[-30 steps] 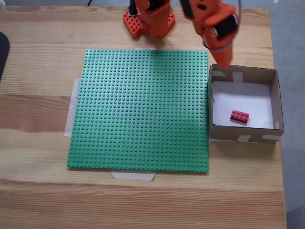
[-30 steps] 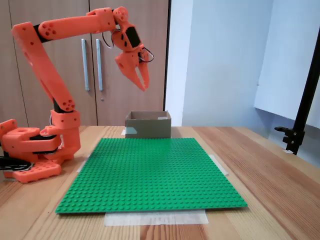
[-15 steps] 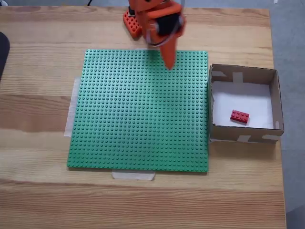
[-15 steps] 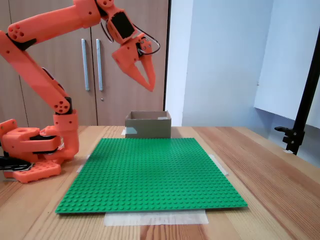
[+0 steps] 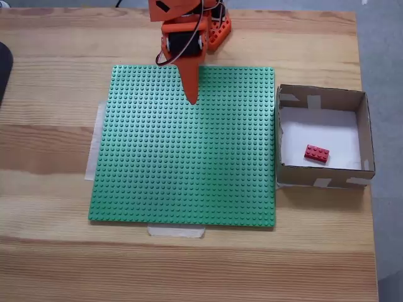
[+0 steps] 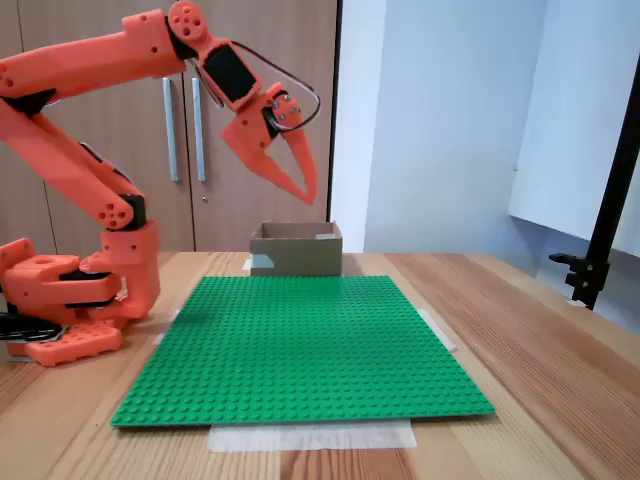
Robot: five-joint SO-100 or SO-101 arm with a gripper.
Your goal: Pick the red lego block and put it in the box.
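Writing: no brand names, labels or readable text that I can spot on anything.

Table: light wooden table with visible grain; its right edge shows in the top-down fixed view, with grey floor past it.

Baseplate: big flat green studded plate mid-table, pale tape strips poking out at its left and near edges.

Room: from the side fixed view, brown cabinet doors with metal handles at the back, a pale blue-white wall to the right, and a black stand with a clamp at the far right.

Box: low brown cardboard box just beside the plate's right edge, white floor, pale tape at the corners. From the side it sits at the far end of the plate.

Red lego block: lying flat on the box floor, toward the near wall, not touching any wall.

Arm: orange, base at the far side of the table.

Gripper: hanging up in the air over the far part of the plate, tips pointing down, well apart from the box. In the side view the fingers look closed together with nothing between them.

Free room: whole green plate bare, plus open wood on the left and near sides.
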